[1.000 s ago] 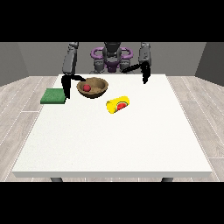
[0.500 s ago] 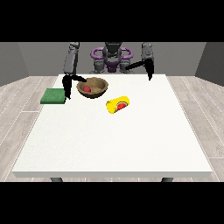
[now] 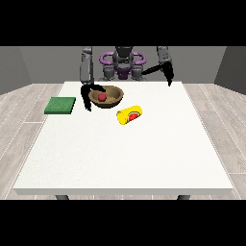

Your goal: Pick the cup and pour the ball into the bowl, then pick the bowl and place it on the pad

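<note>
A brown bowl (image 3: 113,100) stands at the table's far side with a red ball (image 3: 102,97) inside it. The hand at the view's left (image 3: 88,94) is at the bowl's left rim, thumb over the edge and fingers pointing straight down beside its outer wall. A yellow cup (image 3: 130,115) lies on its side just in front and to the right of the bowl, with nothing touching it. The green pad (image 3: 60,105) lies flat to the left of the bowl. The hand at the view's right (image 3: 168,77) hangs raised over the far right of the table, fingers straight and holding nothing.
The white table (image 3: 125,153) stretches wide towards the camera in front of the cup. The robot's torso (image 3: 123,65) stands behind the far edge. A short gap of table separates the pad from the bowl.
The hand at the view's left has moved right, in against the bowl's rim, but has not yet closed on it. The hand at the view's right has drawn away to the right. The cup has not moved.
</note>
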